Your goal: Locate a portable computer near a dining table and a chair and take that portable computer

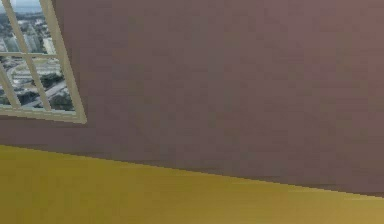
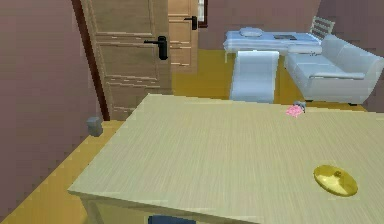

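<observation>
Two things lie on the table (image 2: 200,150); yellow disc (image 2: 336,180), pink blob (image 2: 295,111).

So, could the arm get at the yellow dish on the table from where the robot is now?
Probably yes. The yellow dish lies flat on the table on the arm's side, with bare tabletop all round it; the small pink thing sits well apart.

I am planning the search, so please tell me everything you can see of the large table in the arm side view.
The table has a broad, flat, rectangular top that looks like pale wood, with a thick edge. A round yellow dish and a small pink thing lie on it; a white chair stands at its far side.
</observation>
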### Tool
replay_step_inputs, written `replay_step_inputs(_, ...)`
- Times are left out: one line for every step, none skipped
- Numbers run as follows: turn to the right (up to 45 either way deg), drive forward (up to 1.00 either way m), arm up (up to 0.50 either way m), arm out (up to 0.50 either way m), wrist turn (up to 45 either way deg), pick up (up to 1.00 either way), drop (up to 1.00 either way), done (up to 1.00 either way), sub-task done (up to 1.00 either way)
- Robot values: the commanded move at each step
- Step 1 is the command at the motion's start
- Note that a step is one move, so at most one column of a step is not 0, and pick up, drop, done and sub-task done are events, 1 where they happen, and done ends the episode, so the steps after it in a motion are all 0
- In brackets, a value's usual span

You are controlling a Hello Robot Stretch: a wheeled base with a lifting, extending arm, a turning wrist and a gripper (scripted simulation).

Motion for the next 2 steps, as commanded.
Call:
replay_step_inputs(0.0,0.00,0.00,0.00,45.0,0.00,0.00,0.00,0.00)
replay_step_inputs(0.0,0.00,0.00,0.00,36.0,0.00,0.00,0.00,0.00)
